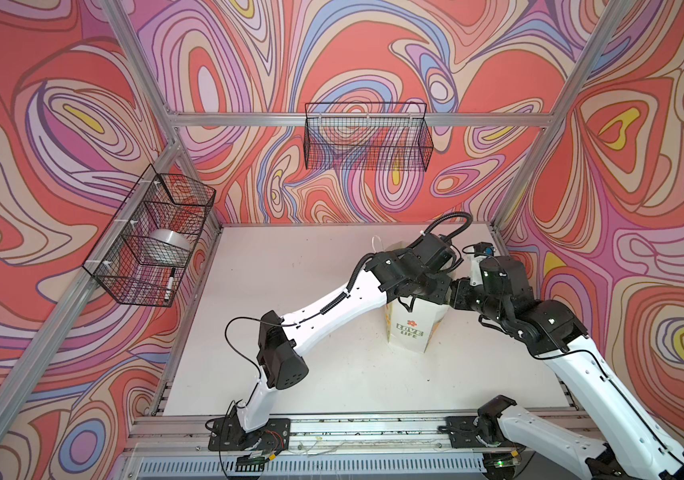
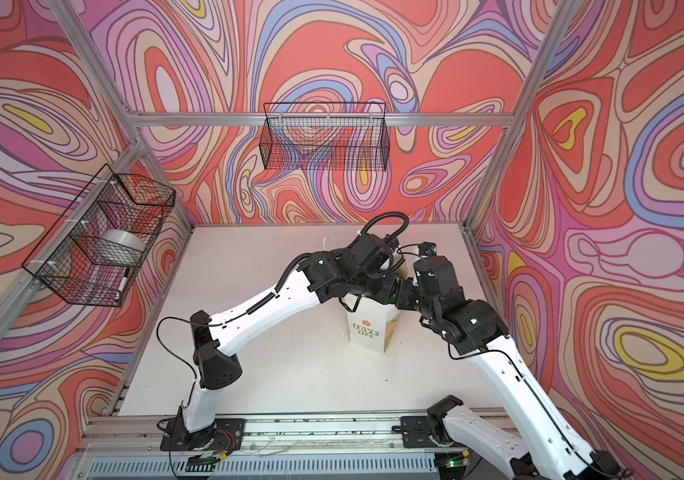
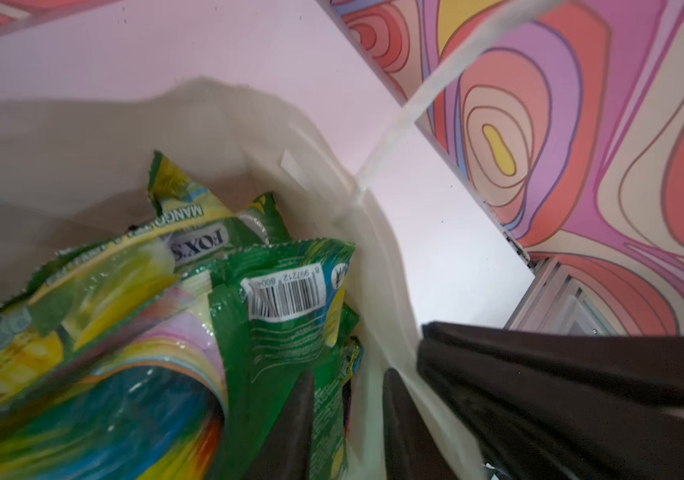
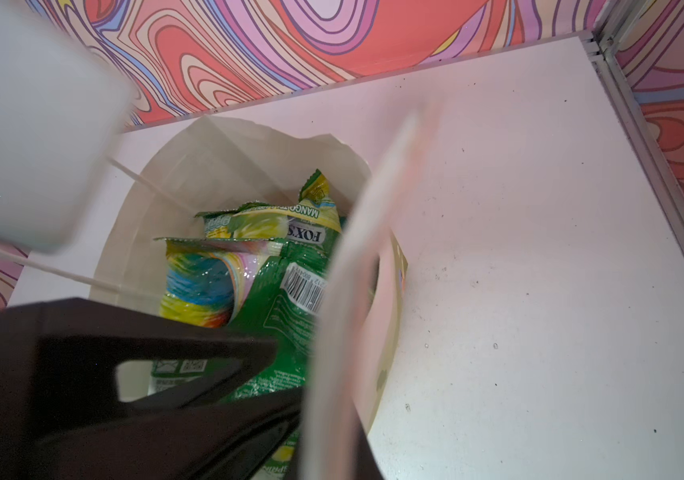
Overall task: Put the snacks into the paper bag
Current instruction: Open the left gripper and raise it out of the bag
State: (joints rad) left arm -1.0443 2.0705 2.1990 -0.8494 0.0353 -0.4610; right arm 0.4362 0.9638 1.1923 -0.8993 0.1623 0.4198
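The white paper bag (image 1: 408, 332) (image 2: 367, 332) stands upright right of the table's middle, its "LOVE LIFE" side facing the front. Both wrists hang over its mouth and hide the grippers in both top views. Inside lie several snacks: a green packet with a barcode (image 3: 286, 316) (image 4: 290, 299), a green-yellow FOX'S packet (image 3: 190, 232) (image 4: 286, 224) and a teal-pink one (image 3: 124, 395) (image 4: 203, 291). My left gripper (image 3: 348, 374) is inside the bag, fingers apart, with the green packet's edge loose between them. My right gripper (image 4: 327, 449) is shut on the bag's rim (image 4: 356, 249).
A white cord handle (image 3: 415, 99) rises from the bag's rim. An empty black wire basket (image 1: 367, 137) hangs on the back wall. Another basket (image 1: 151, 241) on the left wall holds a tape roll and a marker. The white table (image 1: 290, 270) ends at metal rails.
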